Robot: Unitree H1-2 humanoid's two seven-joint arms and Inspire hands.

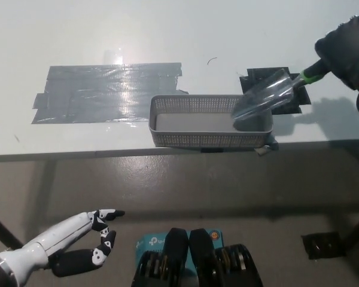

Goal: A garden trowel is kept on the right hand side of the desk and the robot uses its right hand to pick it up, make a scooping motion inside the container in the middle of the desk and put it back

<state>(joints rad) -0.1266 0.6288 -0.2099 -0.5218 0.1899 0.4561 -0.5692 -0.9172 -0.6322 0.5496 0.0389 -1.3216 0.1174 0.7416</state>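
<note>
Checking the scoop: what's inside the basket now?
The trowel, blurred, dips into the basket at its right end, held by the right hand. Otherwise only bare floor shows; beneath the blade is covered.

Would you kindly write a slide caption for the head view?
Right hand holds garden trowel tilted into grey mesh container; white left hand rests lower left.

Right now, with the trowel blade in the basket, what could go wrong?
The basket sits at the front edge of the desk, so a push from the trowel in the right hand could slide it off. The trowel is over the basket's right end, close to the wall, and might catch the rim. The left hand is held in front of the desk, so nothing steadies the basket.
</note>
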